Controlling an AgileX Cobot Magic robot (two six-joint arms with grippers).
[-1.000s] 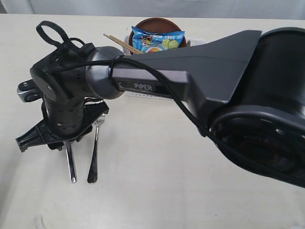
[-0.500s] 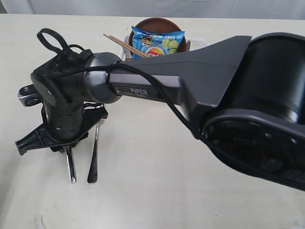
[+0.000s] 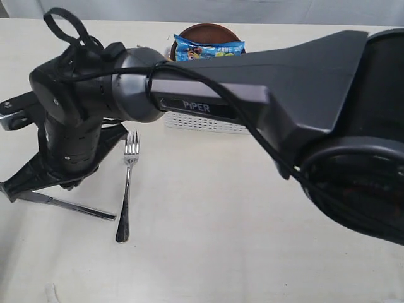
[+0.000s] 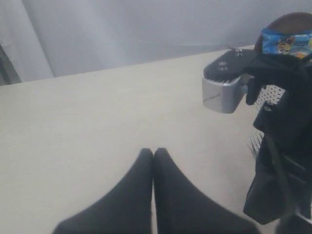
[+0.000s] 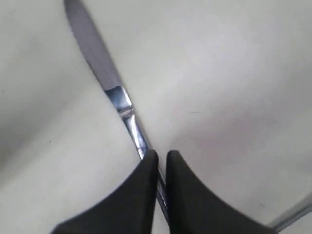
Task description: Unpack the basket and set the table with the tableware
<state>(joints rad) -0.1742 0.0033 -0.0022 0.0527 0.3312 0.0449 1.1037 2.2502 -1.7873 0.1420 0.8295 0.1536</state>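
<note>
Well, the knife [image 3: 76, 207] slants across the table [image 3: 252, 252] just left of the fork [image 3: 127, 183], its handle lying free beneath the right gripper [image 5: 158, 163]. The basket [image 3: 202, 122] sits farther back. The left gripper [image 4: 153, 153] is closed tight, holding nothing.

My right arm [image 3: 271, 95] wears a smooth dark grey shell with white PIPER lettering [image 3: 196, 106] and a black cable [image 3: 237, 113] along it. A silver screw-topped camera block [image 4: 223, 95] sits at its wrist; the right gripper [image 5: 161, 157] has matte black tapered fingers [image 5: 126, 200].
</note>
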